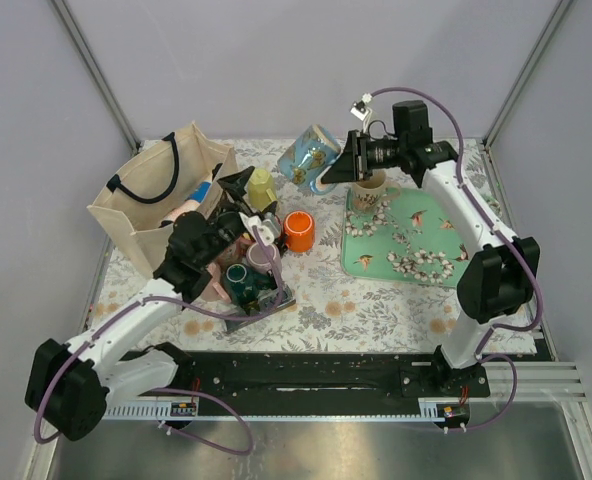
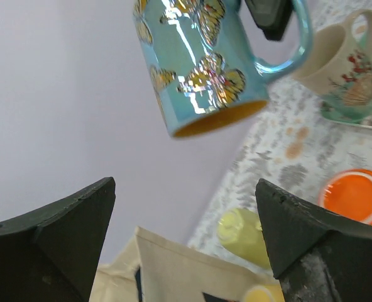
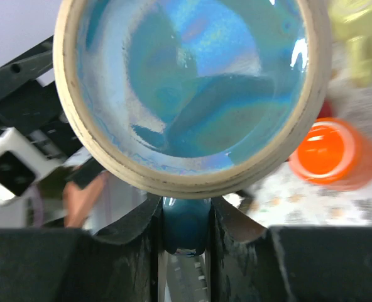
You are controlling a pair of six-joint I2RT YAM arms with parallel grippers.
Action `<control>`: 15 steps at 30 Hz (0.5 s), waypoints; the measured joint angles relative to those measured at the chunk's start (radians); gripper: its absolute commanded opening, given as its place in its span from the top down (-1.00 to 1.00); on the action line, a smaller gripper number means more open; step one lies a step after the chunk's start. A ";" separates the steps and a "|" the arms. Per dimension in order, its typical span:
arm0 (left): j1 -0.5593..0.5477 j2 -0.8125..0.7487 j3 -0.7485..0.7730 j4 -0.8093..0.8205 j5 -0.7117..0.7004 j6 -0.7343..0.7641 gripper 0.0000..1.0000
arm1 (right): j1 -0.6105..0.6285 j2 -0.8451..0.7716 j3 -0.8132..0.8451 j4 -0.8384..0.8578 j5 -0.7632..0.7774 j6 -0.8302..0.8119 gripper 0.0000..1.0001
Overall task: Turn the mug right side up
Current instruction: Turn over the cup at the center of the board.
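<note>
1. Left gripper (image 2: 185, 185) crowds the bottom of its own wrist view, black fingers spread wide with nothing between them
2. Right gripper (image 3: 186, 217), lower centre of its wrist view, pinches the handle (image 3: 186, 231) of the blue mug (image 3: 192, 94); jaws closed narrow on it, the mug's pale foot ring facing the lens
3. Upper centre of the top view: the mug hangs in the air, tilted, just left of the green tray (image 1: 416, 235); the left wrist view shows its mouth tipped downward
4. I judge it glazed ceramic: rigid, slick, fairly weighty, breakable if dropped. The handle is a fair hold, though the mug may swing about it
</note>
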 measured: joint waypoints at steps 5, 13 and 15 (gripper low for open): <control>-0.040 0.136 -0.016 0.292 -0.010 0.169 -0.81 | 0.016 -0.013 -0.132 0.133 -0.178 0.185 1.00; -0.079 0.299 -0.008 0.548 -0.011 0.318 -0.07 | 0.010 -0.018 -0.301 0.502 -0.303 0.550 1.00; -0.082 0.308 0.003 0.557 -0.008 0.333 0.16 | 0.011 -0.024 -0.314 0.537 -0.320 0.587 1.00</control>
